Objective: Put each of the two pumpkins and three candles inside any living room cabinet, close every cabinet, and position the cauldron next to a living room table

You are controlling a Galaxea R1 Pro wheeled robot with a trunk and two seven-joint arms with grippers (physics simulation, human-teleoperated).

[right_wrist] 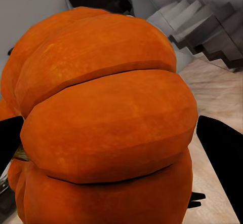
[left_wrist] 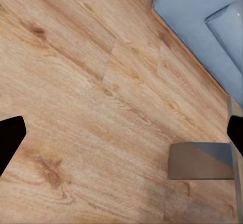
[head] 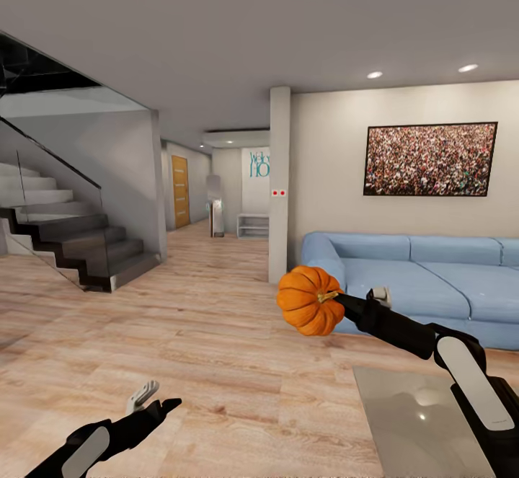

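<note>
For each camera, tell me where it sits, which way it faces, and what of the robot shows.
Head: up high, facing the sofa and stairs; both arms show, right gripper holding the pumpkin.
Left wrist: looks down between open fingers at the floor.
Right wrist: close on the pumpkin, dark fingers alongside.
Shared: pumpkin and stairs, head and right wrist.
</note>
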